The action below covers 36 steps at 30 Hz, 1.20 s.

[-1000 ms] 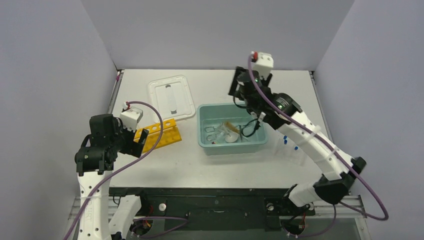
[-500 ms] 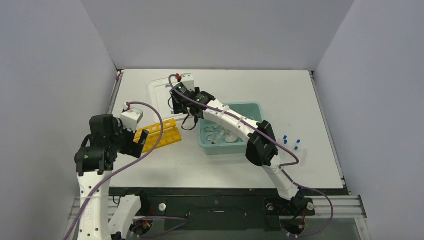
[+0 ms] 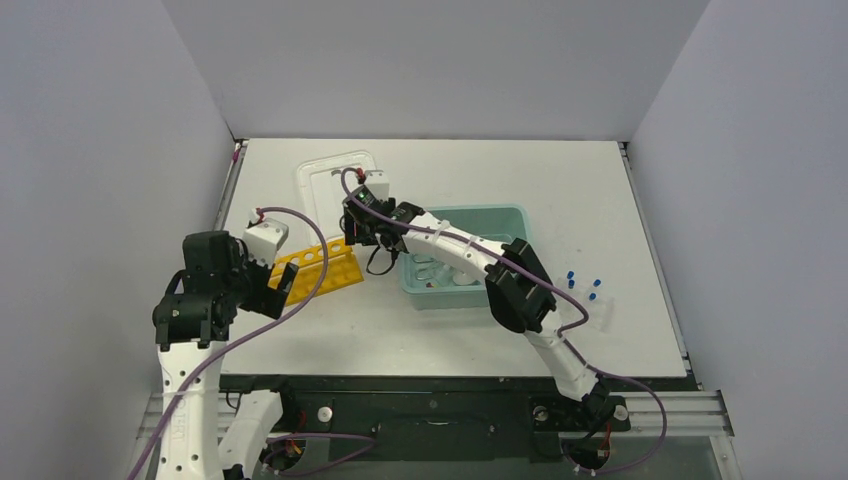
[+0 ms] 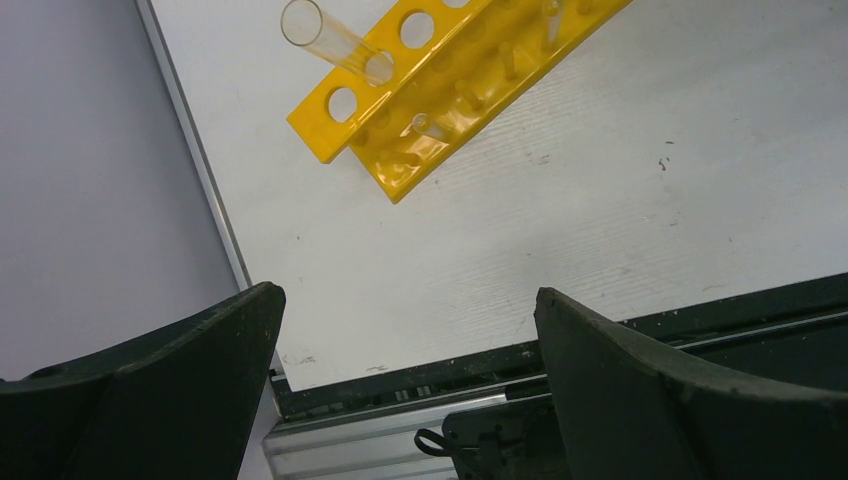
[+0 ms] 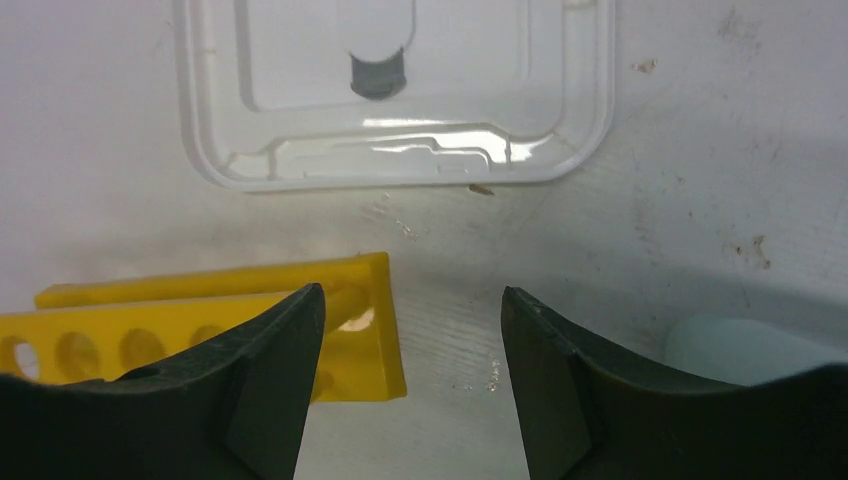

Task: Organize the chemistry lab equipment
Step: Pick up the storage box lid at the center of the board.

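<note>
The yellow holed rack (image 3: 315, 265) lies on the table left of the teal tub. A clear glass tube (image 4: 335, 45) sticks out of a hole near the rack's (image 4: 450, 80) left end. My left gripper (image 3: 280, 285) hangs open just in front of that end, its jaws (image 4: 405, 295) empty over the table's near edge. Reaching across the tub, my right gripper (image 3: 366, 245) stands open and empty over the rack's right end (image 5: 365, 320); its left finger overlaps the rack in the right wrist view. Small blue-capped vials (image 3: 585, 285) stand at the right.
The teal tub (image 3: 470, 215) holds tongs and a round dish (image 3: 440, 272), partly hidden by my right arm. The white lid (image 3: 335, 180) lies behind the rack, also in the right wrist view (image 5: 400, 90). The tub's corner (image 5: 740, 350) is close on the right.
My right arm has swung from the back right, across the tub, to the rack's right end and come lower. The left arm has barely moved.
</note>
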Each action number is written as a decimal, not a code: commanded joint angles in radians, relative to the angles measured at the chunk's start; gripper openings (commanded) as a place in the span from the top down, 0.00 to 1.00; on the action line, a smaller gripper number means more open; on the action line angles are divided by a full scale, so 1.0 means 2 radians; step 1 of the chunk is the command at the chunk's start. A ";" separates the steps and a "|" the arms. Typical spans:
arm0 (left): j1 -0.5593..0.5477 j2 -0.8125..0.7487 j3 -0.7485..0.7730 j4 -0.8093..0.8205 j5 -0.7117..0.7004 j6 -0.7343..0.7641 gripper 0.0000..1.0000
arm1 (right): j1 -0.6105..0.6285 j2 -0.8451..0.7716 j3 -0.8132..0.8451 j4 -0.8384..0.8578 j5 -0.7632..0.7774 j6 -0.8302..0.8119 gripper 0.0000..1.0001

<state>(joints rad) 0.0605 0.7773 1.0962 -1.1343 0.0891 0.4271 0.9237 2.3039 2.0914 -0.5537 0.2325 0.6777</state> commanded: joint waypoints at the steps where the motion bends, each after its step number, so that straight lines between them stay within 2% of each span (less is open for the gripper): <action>1: 0.001 -0.004 -0.004 0.013 -0.008 0.008 0.03 | -0.006 0.004 -0.041 0.031 -0.004 0.034 0.39; 7: 0.002 -0.008 -0.001 0.009 -0.013 0.014 0.03 | -0.049 0.003 -0.076 0.039 0.005 0.030 0.40; 13: 0.002 -0.012 -0.007 0.008 -0.015 0.019 0.03 | -0.085 -0.002 -0.072 0.033 0.017 0.008 0.39; 22: 0.002 -0.010 -0.003 0.005 -0.015 0.022 0.04 | -0.074 0.064 0.036 0.014 0.014 0.035 0.42; 29: 0.002 -0.018 -0.010 0.001 -0.015 0.028 0.03 | -0.071 0.081 0.018 0.040 0.031 0.057 0.47; 36: 0.002 -0.020 -0.018 0.007 -0.015 0.028 0.03 | -0.063 0.102 0.022 0.031 0.044 0.056 0.50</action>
<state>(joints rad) 0.0608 0.7441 1.0660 -1.1397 0.0605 0.4763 0.7906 2.4989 2.1296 -0.5068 0.2684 0.7750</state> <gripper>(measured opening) 0.967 0.513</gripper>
